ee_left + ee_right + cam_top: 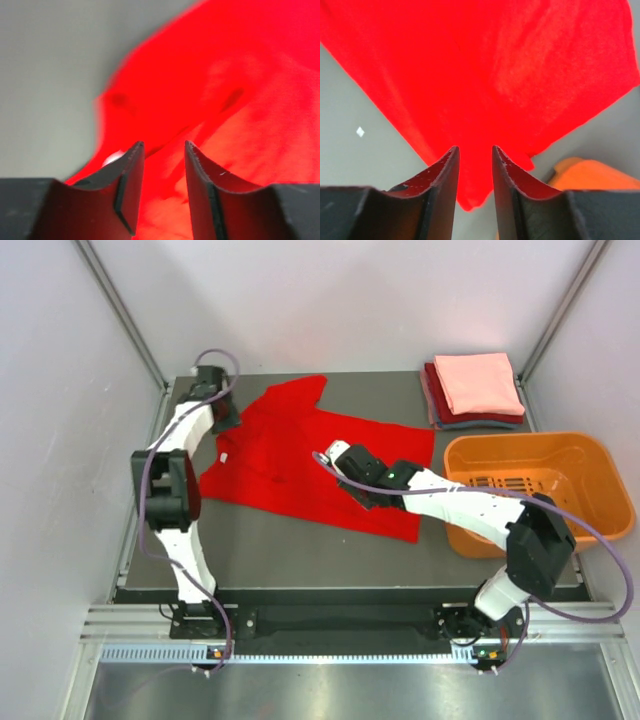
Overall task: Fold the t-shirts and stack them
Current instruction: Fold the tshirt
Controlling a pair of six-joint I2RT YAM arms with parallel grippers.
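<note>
A bright red t-shirt [310, 465] lies spread on the dark table, a little rumpled at its left side. My left gripper [228, 420] hovers at the shirt's far left, by the sleeve. In the left wrist view it [164, 145] is open, with wrinkled red cloth [240, 100] below the fingers. My right gripper [328, 456] is over the middle of the shirt. In the right wrist view it [475, 148] is open, with flat red cloth [495, 75] beneath and a corner of the shirt showing between the fingers. Neither gripper holds anything.
A stack of folded shirts stands at the back right: salmon-pink [478, 382] on top, dark red [432, 390] under it, grey-blue [480, 425] at the bottom. An orange plastic basket [590, 465] sits at the right edge and also shows in the right wrist view [590, 175]. White walls enclose the table.
</note>
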